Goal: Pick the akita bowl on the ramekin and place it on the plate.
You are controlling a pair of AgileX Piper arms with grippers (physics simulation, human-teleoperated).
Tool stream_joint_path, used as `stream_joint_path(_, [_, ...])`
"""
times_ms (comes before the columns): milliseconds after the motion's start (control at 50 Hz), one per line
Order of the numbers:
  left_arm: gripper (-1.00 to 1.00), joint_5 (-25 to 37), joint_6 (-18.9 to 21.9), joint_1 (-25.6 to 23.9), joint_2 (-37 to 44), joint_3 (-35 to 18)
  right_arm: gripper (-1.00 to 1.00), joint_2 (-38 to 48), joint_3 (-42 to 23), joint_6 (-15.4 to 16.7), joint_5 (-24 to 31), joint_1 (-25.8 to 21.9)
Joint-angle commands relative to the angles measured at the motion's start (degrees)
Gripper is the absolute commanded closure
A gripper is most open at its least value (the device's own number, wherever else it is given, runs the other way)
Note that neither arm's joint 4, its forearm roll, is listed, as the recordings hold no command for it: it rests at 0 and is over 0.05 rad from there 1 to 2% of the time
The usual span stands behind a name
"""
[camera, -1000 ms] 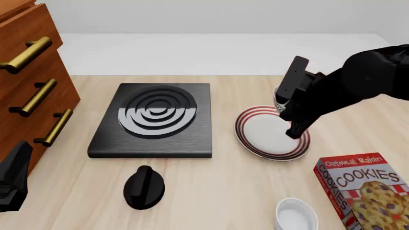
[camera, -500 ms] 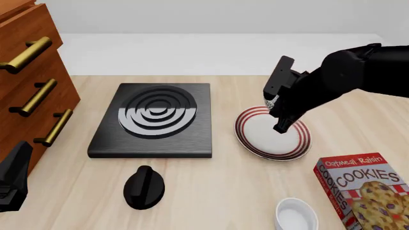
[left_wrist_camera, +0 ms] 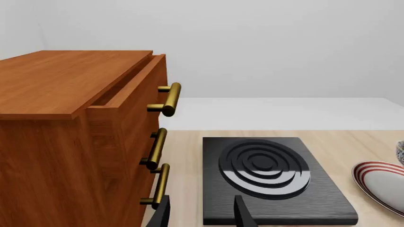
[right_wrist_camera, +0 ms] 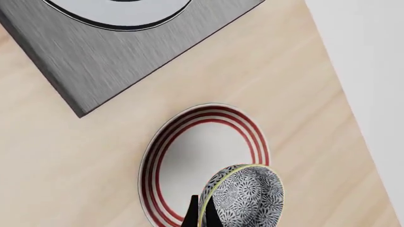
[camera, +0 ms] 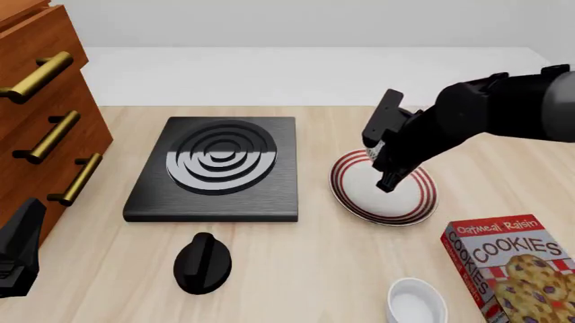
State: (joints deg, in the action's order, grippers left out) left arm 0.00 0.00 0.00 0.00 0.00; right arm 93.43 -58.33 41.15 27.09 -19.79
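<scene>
The speckled black-and-white akita bowl (right_wrist_camera: pixel 245 195) hangs tilted over the far side of the plate (right_wrist_camera: pixel 189 151), and my right gripper (right_wrist_camera: pixel 200 216) is shut on its rim. In the front view the right gripper (camera: pixel 388 176) is above the red-ringed plate (camera: pixel 411 202), and the arm hides nearly all of the bowl (camera: pixel 376 149). The plain white ramekin (camera: pixel 416 306) stands empty at the table's front edge. My left gripper (left_wrist_camera: pixel 202 216) is open and holds nothing; it is low at the far left (camera: pixel 18 252) beside the cabinet.
A black stove burner slab (camera: pixel 215 168) lies left of the plate, with a black knob (camera: pixel 202 262) in front of it. A cookies box (camera: pixel 516 266) lies at the front right beside the ramekin. The wooden drawer cabinet (camera: pixel 45 114) fills the left side.
The right arm has shifted left and a little lower with the bowl, from the plate's far right rim to over its far side. The left arm has not moved.
</scene>
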Motion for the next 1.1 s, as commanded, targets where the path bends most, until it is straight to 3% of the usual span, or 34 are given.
stream_joint_path(20, [-1.0,0.0,0.0,0.0,0.0,0.0,1.0,1.23,0.19,0.44,-0.3,-0.01])
stream_joint_path(520, [-1.0,0.0,0.0,0.0,0.0,0.0,1.0,4.71,-2.68,1.46,-1.29,1.17])
stream_joint_path(1100, [-1.0,0.0,0.0,0.0,0.0,0.0,1.0,7.15,-3.25,-1.04,-0.89,-0.93])
